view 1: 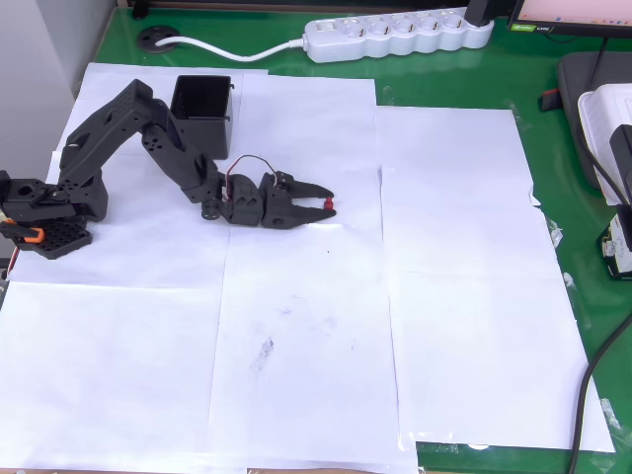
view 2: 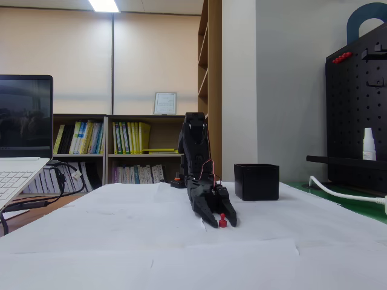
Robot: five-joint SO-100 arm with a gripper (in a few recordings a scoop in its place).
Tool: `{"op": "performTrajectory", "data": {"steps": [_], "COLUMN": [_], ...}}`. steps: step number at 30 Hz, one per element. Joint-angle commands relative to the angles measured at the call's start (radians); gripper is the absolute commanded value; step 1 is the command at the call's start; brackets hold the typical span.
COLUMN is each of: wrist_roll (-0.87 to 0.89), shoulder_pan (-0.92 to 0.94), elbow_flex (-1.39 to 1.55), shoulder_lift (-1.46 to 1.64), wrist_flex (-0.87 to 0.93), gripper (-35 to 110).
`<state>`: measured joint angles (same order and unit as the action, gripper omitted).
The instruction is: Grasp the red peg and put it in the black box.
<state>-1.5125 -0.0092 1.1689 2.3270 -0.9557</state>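
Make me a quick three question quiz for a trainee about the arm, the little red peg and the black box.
1. True or false: the tiny dark-red stubby peg lies inside the square glossy black plastic box.
2. The peg stands between the fingers of the black two-finger ____.
3. In the overhead view, the peg rests on: A green mat, B white paper sheets, C power strip.

Key: 1 false; 2 gripper; 3 B.

You see white paper sheets (view 1: 464, 276), matt and faintly smudged, taped over a glossy green surface (view 1: 568, 326). The arm and its hand (view 1: 321, 202) look like matt black plastic. The black box (view 2: 257, 181) is smooth dark plastic with a slight sheen, and the red peg (view 2: 222, 221) looks like smooth plastic.
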Motion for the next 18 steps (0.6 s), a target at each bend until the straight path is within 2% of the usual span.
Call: {"op": "performTrajectory", "data": {"steps": [1, 6, 10, 18], "wrist_roll": [-0.005, -0.005, -0.009, -0.018], "shoulder_pan": [0.003, 0.003, 0.003, 0.005], "elbow_flex": [-0.028, -0.028, -0.028, -0.028], "shoulder_lift": [0.002, 0.002, 0.002, -0.005], "wrist_flex": [-0.021, -0.021, -0.021, -0.021], "gripper": [10, 8, 1, 0]}}
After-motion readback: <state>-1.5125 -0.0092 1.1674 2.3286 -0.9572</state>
